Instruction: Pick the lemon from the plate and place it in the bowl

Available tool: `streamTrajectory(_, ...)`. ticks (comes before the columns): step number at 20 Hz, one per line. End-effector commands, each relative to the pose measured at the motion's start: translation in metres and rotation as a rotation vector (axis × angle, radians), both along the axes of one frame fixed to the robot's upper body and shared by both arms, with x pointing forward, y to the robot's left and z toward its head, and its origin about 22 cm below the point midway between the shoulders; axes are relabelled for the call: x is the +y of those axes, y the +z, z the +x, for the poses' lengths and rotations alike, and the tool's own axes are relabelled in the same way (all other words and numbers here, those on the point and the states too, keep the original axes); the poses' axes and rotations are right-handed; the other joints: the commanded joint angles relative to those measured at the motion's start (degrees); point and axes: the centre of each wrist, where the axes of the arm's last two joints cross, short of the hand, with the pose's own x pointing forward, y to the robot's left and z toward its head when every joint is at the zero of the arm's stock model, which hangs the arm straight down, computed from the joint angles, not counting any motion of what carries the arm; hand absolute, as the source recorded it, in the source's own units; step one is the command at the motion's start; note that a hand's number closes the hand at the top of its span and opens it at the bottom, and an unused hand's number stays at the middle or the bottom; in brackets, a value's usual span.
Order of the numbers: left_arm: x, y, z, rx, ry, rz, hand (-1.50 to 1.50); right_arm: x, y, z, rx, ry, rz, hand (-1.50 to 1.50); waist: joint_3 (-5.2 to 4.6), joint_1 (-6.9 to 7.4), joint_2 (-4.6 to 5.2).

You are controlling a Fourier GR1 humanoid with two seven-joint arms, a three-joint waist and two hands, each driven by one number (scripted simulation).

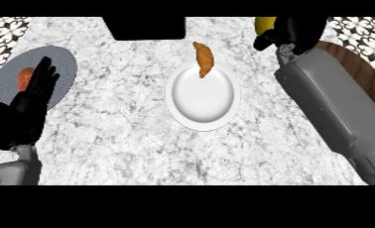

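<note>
While lemon: sitting curled inside right hand (293,32) fingers, yellow lemon (264,24) peeking out left of them
bowl: white bowl (204,98) lying below-left of those fingers, well apart
left hand (33,90): resting with straight fingers, holding nothing

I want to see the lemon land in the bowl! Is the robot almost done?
Partly. The white plate holds no lemon now, so picking looks done. The right robot hand is curled round the yellow lemon at the counter's far edge. Still left: setting it in the bowl, which I can't clearly spot. The left robot hand rests open.
</note>
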Motion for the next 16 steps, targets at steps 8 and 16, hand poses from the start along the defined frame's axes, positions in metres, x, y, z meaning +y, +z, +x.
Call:
streamTrajectory(8, -0.002, -0.007, -0.003, -0.011, -0.028, 0.011, 0.0, -0.108, 0.017, -0.029, -0.109, -0.128, 0.16, 1.5, 0.08, 1.25, 0.71)
streamTrajectory(16, -0.01, 0.0, 0.013, -0.017, -0.033, -0.001, 0.0, -0.2, -0.042, -0.028, -0.124, -0.154, 0.161, 1.5, 0.11, 1.8, 1.06)
